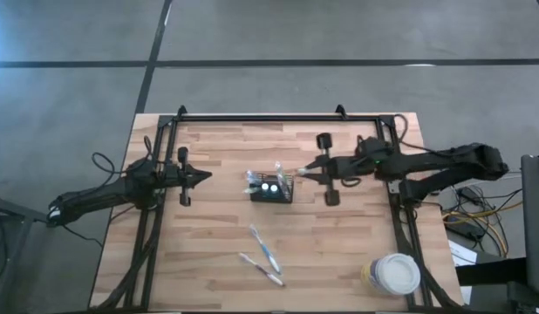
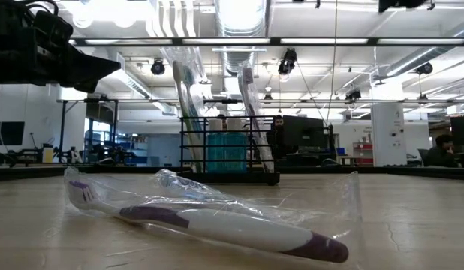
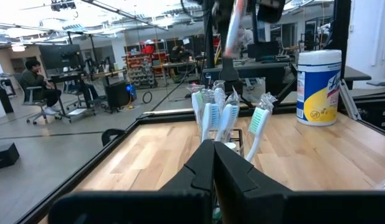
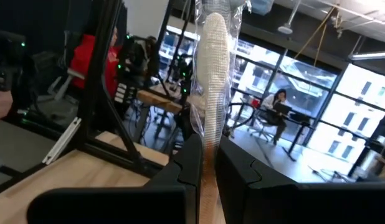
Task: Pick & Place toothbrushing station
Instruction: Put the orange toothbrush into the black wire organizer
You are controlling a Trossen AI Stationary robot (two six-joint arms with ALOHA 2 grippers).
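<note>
Table (image 1: 208,262) of pale wood planks takes up the lower middle of the high view, with a black frame along its edges. Two dark arms reach in over it. The left gripper (image 1: 205,175) hangs over the left half, well apart from the caddy, its fingers (image 3: 202,163) pressed together on nothing. The right gripper (image 1: 302,172) sits just beside the caddy's right end, fingers narrowed onto a wrapped toothbrush (image 4: 214,68) that stands up between them in the right wrist view; its head is cut off by the picture's edge.

One round white-lidded tub (image 1: 394,274) stands at the near right corner, partly over the frame rail.

One caddy (image 1: 271,191), black wire mesh, stands near the middle of the table between the two grippers. Several wrapped brushes stand upright in it; the left wrist view shows about four heads (image 3: 228,117), but the left fingers hide the caddy's lower part, so which compartments they fill cannot be told. A teal item (image 2: 227,152) sits inside it in the low view, too hard to make out.

Two more wrapped toothbrushes lie flat on the near side, well apart from the caddy: one (image 1: 265,248) and another (image 1: 262,269) just beside it. In the low view one of them (image 2: 217,222) blocks much of the foreground.
</note>
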